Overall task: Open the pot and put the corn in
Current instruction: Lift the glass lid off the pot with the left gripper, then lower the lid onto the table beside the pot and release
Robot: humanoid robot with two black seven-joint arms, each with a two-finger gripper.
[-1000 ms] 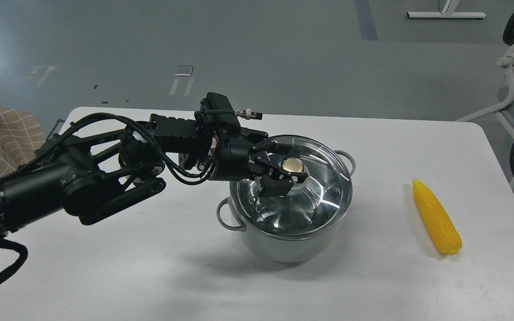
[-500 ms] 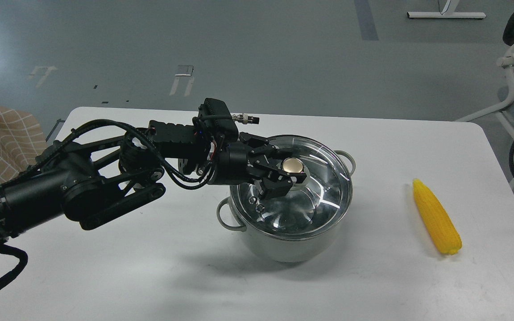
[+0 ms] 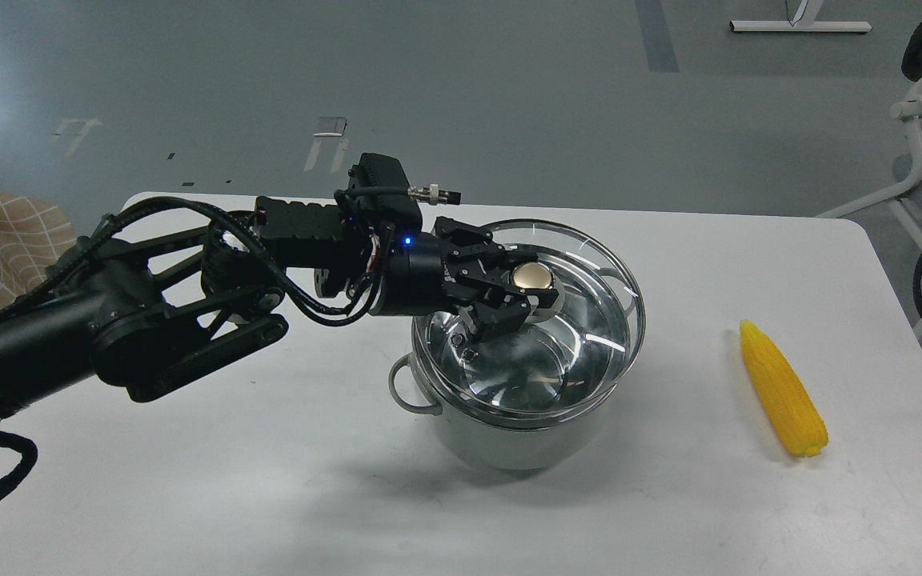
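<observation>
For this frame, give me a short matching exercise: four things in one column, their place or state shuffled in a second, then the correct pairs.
Things:
1. glass lid
2. corn
3. pot
4. left gripper

Places or states:
A. lying flat on the white table, right of the pot
B. closed around the gold knob
C. raised and tilted just above the steel rim
D. standing near the table's middle, one loop handle toward the left

Pairs: 1-C, 2-A, 3-D, 4-B
</observation>
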